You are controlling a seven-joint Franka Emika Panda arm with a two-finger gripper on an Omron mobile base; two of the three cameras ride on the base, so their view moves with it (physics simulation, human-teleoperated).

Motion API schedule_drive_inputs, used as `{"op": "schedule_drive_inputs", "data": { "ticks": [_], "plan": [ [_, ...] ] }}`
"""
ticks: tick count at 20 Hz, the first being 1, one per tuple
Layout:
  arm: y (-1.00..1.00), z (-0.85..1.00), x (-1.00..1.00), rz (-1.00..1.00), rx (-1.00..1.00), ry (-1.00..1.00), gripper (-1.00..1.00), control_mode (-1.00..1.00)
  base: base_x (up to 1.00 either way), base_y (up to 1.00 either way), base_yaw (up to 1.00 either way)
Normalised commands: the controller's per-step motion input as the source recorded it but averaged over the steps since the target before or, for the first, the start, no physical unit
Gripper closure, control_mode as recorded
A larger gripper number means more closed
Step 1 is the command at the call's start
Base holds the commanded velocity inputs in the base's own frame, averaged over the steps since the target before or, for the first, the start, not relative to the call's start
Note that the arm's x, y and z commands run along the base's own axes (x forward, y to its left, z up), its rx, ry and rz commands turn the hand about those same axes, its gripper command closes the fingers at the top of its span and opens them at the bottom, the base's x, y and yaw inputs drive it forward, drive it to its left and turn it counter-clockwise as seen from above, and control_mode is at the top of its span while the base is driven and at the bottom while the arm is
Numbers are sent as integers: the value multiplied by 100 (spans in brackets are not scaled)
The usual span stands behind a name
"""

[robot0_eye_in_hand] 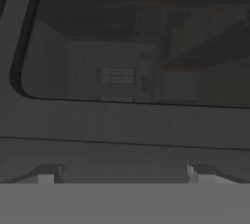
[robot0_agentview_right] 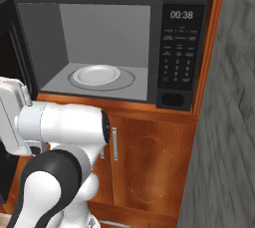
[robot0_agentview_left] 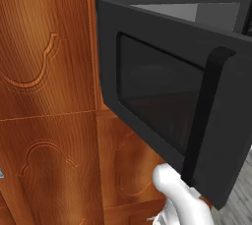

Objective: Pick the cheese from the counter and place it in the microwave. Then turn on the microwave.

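Cheese nowhere in these views; plate inside microwave is bare. Door swung open. Gripper close against door's dark glass, jaws spread wide, holding nothing. Judgement: push door further open, then seek cheese on counter.

Arm: glossy white rounded shells, fat cylinder segs w/ smooth domed ends. Black band at joint btwn white segs, faint small marks on it. Lower down a big dark grey/black elbow cap w/ soft sheen, white shell wrapping under it. Boxy white link w/ grey edge trim. In left base view a white rounded seg. Hand: two small pale grey finger tips, squared-off
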Motion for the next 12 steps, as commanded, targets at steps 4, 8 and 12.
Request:
{"op": "schedule_drive_inputs", "data": {
  "ticks": [4,8,12],
  "plan": [
    [81,0,-35,25,0,2,-100,-100,0,0,0],
    [83,0,-42,19,0,0,-100,-100,0,0,0],
    [60,0,-47,10,0,-11,-100,-100,0,0,0]
  ]
}}
